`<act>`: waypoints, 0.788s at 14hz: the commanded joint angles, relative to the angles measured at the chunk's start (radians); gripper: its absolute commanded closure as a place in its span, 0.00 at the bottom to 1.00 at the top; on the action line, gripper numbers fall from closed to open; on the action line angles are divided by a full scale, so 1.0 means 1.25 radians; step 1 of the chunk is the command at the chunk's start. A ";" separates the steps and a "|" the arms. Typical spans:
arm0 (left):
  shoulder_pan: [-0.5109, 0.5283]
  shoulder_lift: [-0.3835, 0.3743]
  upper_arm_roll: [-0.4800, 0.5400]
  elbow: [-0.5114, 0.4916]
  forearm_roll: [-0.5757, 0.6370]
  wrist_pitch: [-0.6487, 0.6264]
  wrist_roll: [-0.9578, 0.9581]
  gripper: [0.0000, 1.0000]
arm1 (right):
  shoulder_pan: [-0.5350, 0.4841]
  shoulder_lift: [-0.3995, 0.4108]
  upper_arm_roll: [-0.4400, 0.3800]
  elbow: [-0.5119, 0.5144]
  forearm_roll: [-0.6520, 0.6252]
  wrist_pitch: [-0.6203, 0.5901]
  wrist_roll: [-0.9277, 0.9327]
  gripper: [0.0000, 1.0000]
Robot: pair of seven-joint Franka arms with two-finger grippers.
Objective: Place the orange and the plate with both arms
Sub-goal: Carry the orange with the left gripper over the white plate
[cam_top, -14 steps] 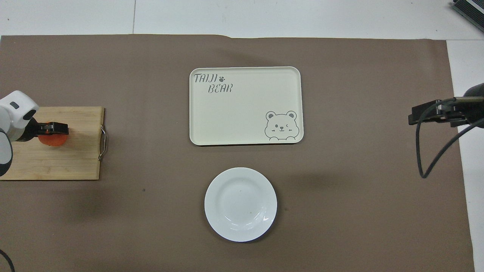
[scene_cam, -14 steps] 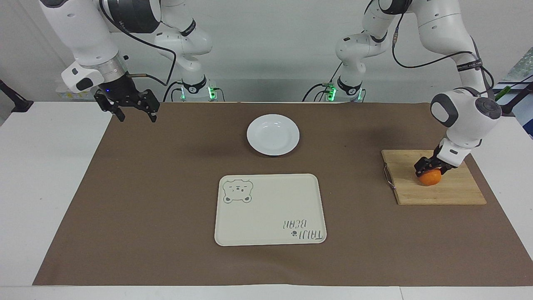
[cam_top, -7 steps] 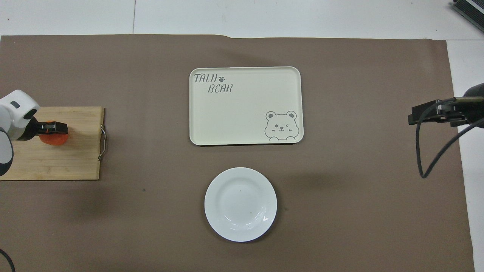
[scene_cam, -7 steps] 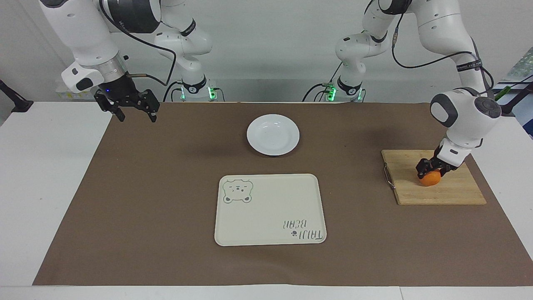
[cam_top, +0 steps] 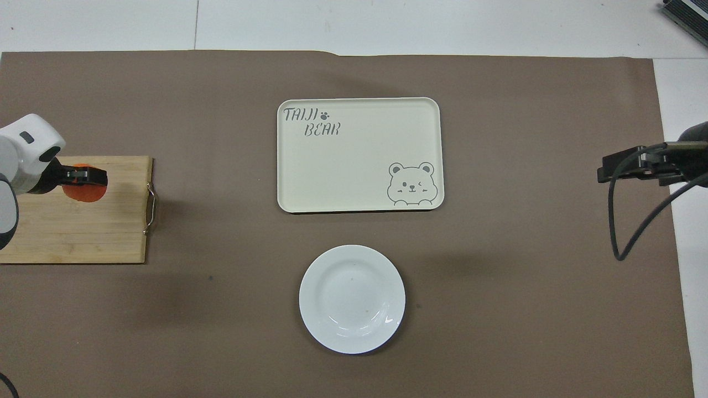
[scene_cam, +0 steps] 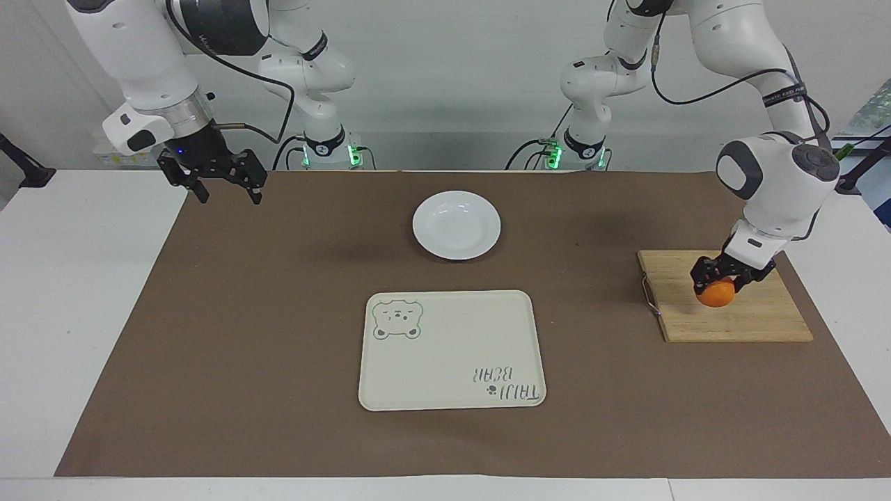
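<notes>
The orange [scene_cam: 715, 296] [cam_top: 83, 192] hangs just over the wooden cutting board [scene_cam: 759, 321] [cam_top: 72, 237] at the left arm's end of the table. My left gripper [scene_cam: 717, 282] [cam_top: 83, 176] comes down on it from above and is shut on it. The white plate [scene_cam: 456, 225] [cam_top: 352, 298] lies empty on the brown mat, midway between the arms and close to the robots. My right gripper [scene_cam: 230, 197] [cam_top: 604, 171] waits in the air over the middle of the mat's edge at the right arm's end, open and holding nothing.
A cream tray [scene_cam: 452, 348] [cam_top: 359, 160] with a bear drawing and lettering lies farther from the robots than the plate. The cutting board has a metal handle [scene_cam: 649, 295] on its edge toward the tray. White table borders the brown mat [scene_cam: 278, 313].
The left gripper's fingers closed on the orange, and the hand then rose a little with the fruit in it. The right arm stayed still.
</notes>
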State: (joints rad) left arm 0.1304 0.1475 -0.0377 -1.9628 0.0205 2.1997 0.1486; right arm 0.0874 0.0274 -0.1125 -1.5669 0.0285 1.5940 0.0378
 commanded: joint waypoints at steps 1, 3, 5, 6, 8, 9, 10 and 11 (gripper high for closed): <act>-0.088 -0.075 0.010 -0.007 0.009 -0.101 -0.091 1.00 | -0.005 0.004 0.005 0.013 -0.012 -0.012 0.016 0.00; -0.160 -0.110 0.012 -0.007 0.009 -0.167 -0.140 1.00 | -0.005 0.004 0.005 0.013 -0.012 -0.012 0.016 0.00; -0.207 -0.139 0.010 -0.010 0.009 -0.222 -0.164 1.00 | -0.005 0.004 0.005 0.013 -0.012 -0.012 0.016 0.00; -0.240 -0.146 0.010 -0.010 0.009 -0.244 -0.201 1.00 | -0.005 0.004 0.005 0.013 -0.012 -0.012 0.016 0.00; -0.316 -0.158 0.009 -0.014 0.008 -0.277 -0.302 1.00 | -0.005 0.004 0.005 0.013 -0.012 -0.012 0.016 0.00; -0.357 -0.166 0.009 -0.019 0.006 -0.282 -0.353 1.00 | -0.005 0.004 0.005 0.013 -0.012 -0.012 0.016 0.00; -0.392 -0.171 0.009 -0.024 0.000 -0.279 -0.392 1.00 | -0.005 0.004 0.005 0.013 -0.012 -0.012 0.016 0.00; -0.415 -0.171 0.009 -0.026 -0.021 -0.277 -0.420 1.00 | -0.005 0.004 0.005 0.013 -0.012 -0.012 0.016 0.00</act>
State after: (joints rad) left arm -0.3256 -0.0326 -0.0442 -1.9673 0.0126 1.8657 -0.3080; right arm 0.0874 0.0274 -0.1125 -1.5669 0.0285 1.5940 0.0378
